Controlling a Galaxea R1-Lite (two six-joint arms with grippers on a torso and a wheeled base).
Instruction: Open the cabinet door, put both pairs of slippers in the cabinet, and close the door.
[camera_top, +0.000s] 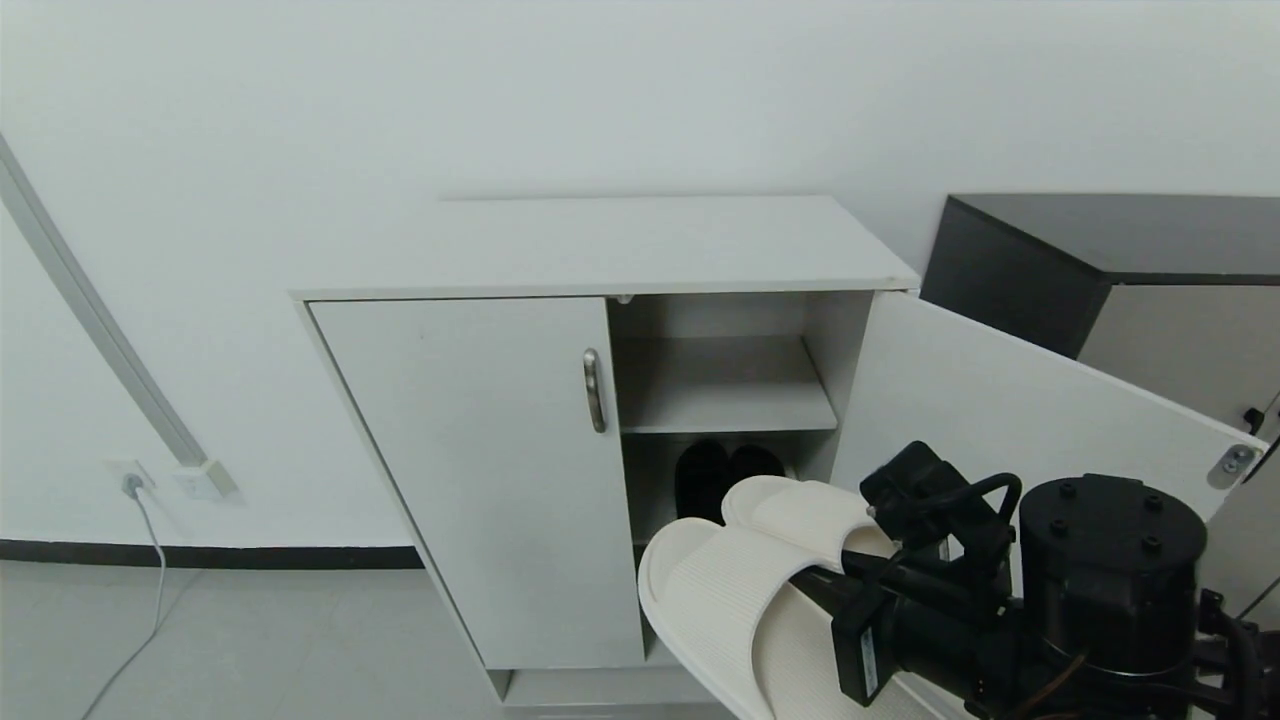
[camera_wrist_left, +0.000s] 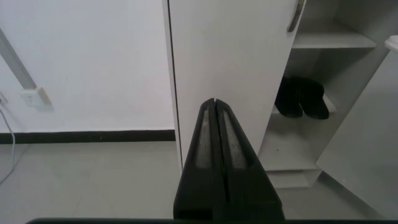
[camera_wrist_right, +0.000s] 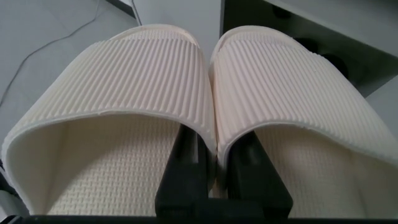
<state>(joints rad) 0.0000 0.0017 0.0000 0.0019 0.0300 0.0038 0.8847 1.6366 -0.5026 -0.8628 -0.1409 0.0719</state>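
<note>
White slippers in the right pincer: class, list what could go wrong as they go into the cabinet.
1. The right pincer pinches the white slippers only by their touching inner walls, so one might slip out.
2. The black slippers already sit on the middle shelf; the white pair could knock into them.
3. The opening between the closed door and the open door looks tight for the side-by-side pair, which may snag.

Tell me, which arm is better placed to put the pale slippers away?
Right. The right gripper holds the cream slippers before the open cabinet compartment where black slippers sit. The left gripper is shut, empty, facing the closed door.
</note>
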